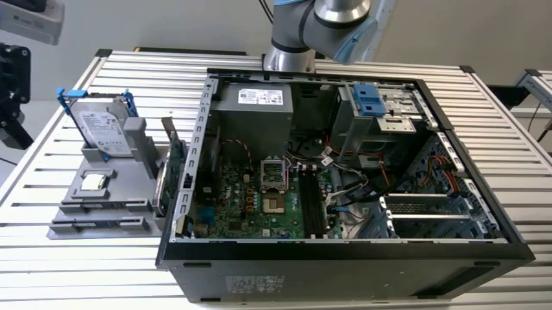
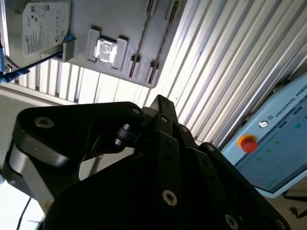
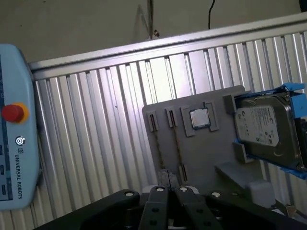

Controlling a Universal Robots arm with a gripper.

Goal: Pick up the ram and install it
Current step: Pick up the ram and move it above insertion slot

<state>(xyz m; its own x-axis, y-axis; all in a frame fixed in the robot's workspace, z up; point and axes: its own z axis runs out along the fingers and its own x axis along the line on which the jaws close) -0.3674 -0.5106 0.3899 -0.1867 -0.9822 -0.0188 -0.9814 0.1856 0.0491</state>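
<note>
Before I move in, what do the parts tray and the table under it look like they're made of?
The parts tray looks like matte grey plastic, possibly printed: it has a dull, even surface and blocky moulded slots. The table looks like bare aluminium, going by its ribbed silvery slats with a soft sheen.

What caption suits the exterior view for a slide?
Open computer case on a slatted table, grey holder with a hard drive beside it.

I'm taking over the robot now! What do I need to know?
Gripper: high up, apart from the grey tray, no ram seen in it.
Ram: standing edge-on in a tray slot, beside the processor chip.
Done: nothing yet; the computer's memory slots look empty.
Left: picking up the ram and installing it.
</note>
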